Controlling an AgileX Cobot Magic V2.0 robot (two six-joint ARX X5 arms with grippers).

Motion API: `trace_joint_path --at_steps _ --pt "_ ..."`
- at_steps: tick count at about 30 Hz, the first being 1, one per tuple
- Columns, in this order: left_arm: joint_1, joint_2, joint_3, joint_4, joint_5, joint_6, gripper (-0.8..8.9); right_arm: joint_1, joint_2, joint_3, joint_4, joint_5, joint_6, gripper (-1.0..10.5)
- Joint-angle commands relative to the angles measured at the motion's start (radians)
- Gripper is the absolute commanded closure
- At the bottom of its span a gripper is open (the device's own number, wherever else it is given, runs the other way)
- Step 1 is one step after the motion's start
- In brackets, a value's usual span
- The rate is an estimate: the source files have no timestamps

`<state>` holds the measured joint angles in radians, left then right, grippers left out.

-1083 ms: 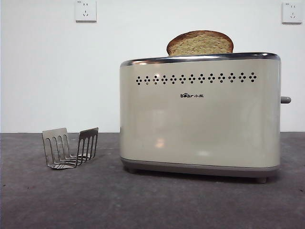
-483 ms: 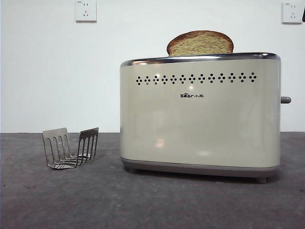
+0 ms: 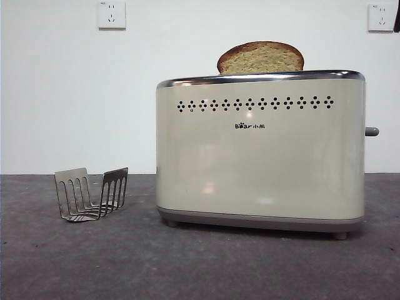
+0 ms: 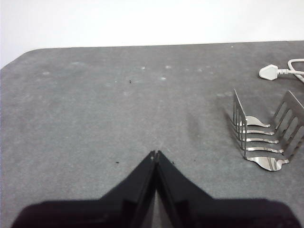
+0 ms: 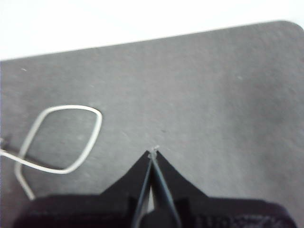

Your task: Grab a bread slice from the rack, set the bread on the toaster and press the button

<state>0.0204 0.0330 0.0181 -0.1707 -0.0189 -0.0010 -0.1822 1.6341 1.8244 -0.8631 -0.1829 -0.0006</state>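
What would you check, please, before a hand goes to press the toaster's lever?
1. Slice of bread stands in the toaster slot, top showing: ok.
2. Button on the narrow side, nothing in front of it: ok.
3. Rack holds no slice, apart from the toaster: ok.
4. Left hand shut, holding nothing, over bare table near the rack: ok.
5. Right hand shut, holding nothing, near the white cord: ok.
6. Whether the toaster is plugged in: no.
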Motion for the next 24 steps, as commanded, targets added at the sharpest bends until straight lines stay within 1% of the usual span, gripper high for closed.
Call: trace_joint_path --at_steps 1,3,5,8,11,13,16,17,18,19,23,24 --pt "0.003 0.002 -0.011 0.007 0.0 -0.006 8.17 -0.008 -0.023 -0.014 -0.012 0.082 -0.005 9.5" --pt "0.003 0.005 -0.011 0.007 0.0 -0.006 8.17 0.0 -0.072 -0.041 0.0 0.132 -0.005 9.5" --pt "0.003 0.005 -0.011 0.007 0.0 -0.006 8.17 0.007 -0.143 -0.106 0.046 0.161 -0.005 9.5" --pt "0.003 0.011 -0.011 0.007 0.0 -0.006 8.17 0.013 -0.282 -0.286 0.211 0.185 -0.005 9.5" --pt "0.003 0.019 -0.011 0.007 0.0 -0.006 8.17 0.021 -0.432 -0.491 0.381 0.188 -0.005 9.5" --pt "0.003 0.024 -0.011 0.007 0.0 -0.006 8.17 0.038 -0.526 -0.607 0.436 0.192 -0.005 9.5" --pt "0.003 0.027 -0.011 0.007 0.0 -0.006 8.17 0.066 -0.68 -0.778 0.454 0.192 -0.003 9.5" --pt "0.003 0.028 -0.011 0.007 0.0 -0.006 8.17 0.077 -0.735 -0.846 0.484 0.203 -0.042 9.5" --pt "0.003 0.028 -0.011 0.007 0.0 -0.006 8.17 0.085 -0.783 -0.912 0.557 0.227 -0.092 9.5" --pt "0.003 0.029 -0.011 0.007 0.0 -0.006 8.17 0.095 -0.84 -0.998 0.665 0.248 -0.109 9.5" --pt "0.003 0.031 -0.011 0.007 0.0 -0.006 8.17 0.138 -1.066 -1.351 1.13 0.25 -0.106 9.5" --pt "0.003 0.032 -0.011 0.007 0.0 -0.006 8.17 0.145 -1.118 -1.425 1.211 0.25 -0.108 9.5"
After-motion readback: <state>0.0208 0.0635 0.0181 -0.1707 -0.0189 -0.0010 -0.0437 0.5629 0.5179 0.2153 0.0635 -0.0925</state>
